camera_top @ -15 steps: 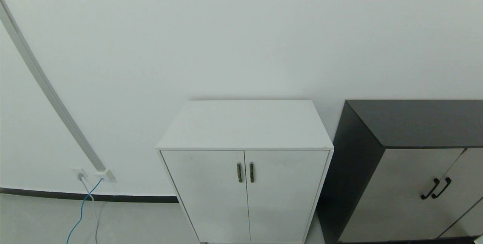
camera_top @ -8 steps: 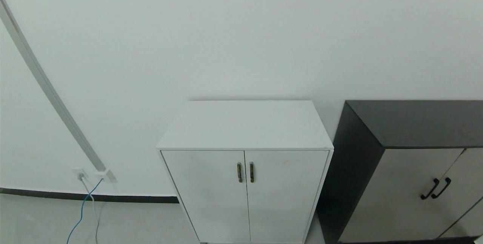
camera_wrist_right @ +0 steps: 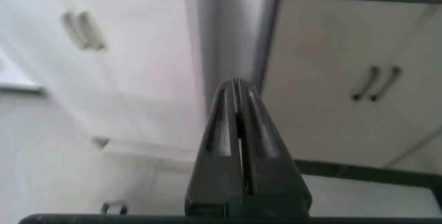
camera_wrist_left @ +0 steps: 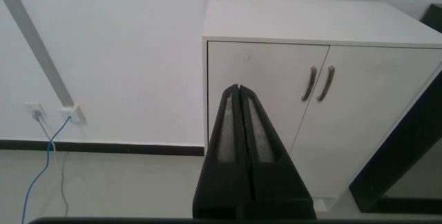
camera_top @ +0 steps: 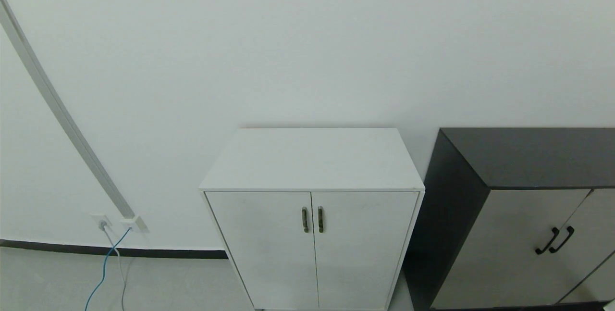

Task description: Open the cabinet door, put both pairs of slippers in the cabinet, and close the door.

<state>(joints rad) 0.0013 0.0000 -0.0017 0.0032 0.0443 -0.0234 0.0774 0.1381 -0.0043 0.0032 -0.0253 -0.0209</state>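
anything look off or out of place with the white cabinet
Nothing stands out. The white cabinet stands square against the wall, both doors shut and flush, its two handles upright side by side. The dark cabinet beside it is shut too.

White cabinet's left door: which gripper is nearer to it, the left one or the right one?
Left, it seems. The left gripper is in front of the left door. The right gripper faces the gap between the white cabinet and the dark cabinet.
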